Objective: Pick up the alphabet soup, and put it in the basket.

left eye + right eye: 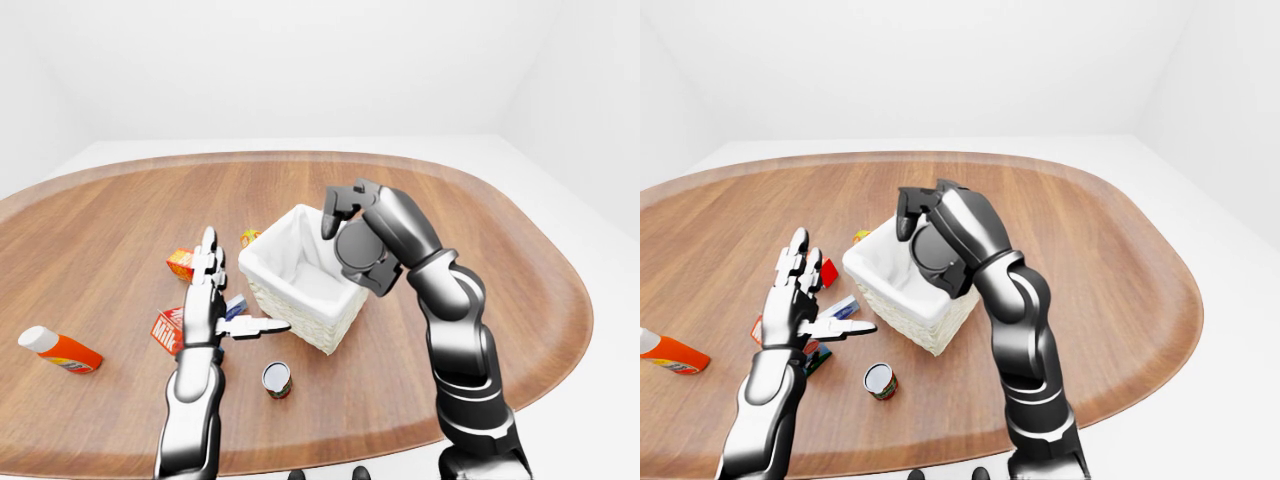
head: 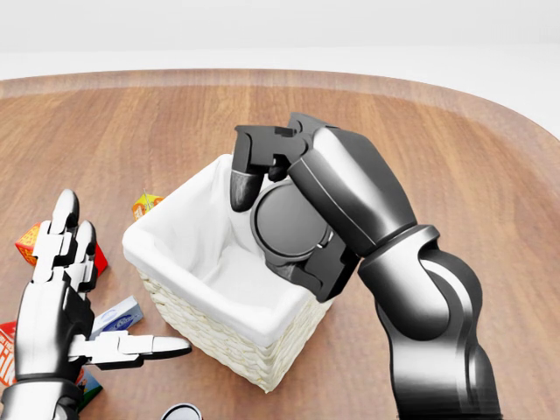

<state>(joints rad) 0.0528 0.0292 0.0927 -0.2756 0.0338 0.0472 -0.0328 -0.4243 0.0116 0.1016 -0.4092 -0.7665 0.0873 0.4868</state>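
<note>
Standing upright nearest the robot on the worktop [image 1: 480, 230], another can sits loose, just below the basket [image 1: 300, 280] in the left-eye view. Left robot hand [image 1: 208, 300] hovers left of the basket, fingers spread, gripping nothing. Milk carton [image 1: 166, 328] and orange bottle [image 1: 58, 350] lie further left. Right robot hand [image 2: 262, 188] hangs over the basket's white liner, fingers curled around the alphabet soup can.
</note>
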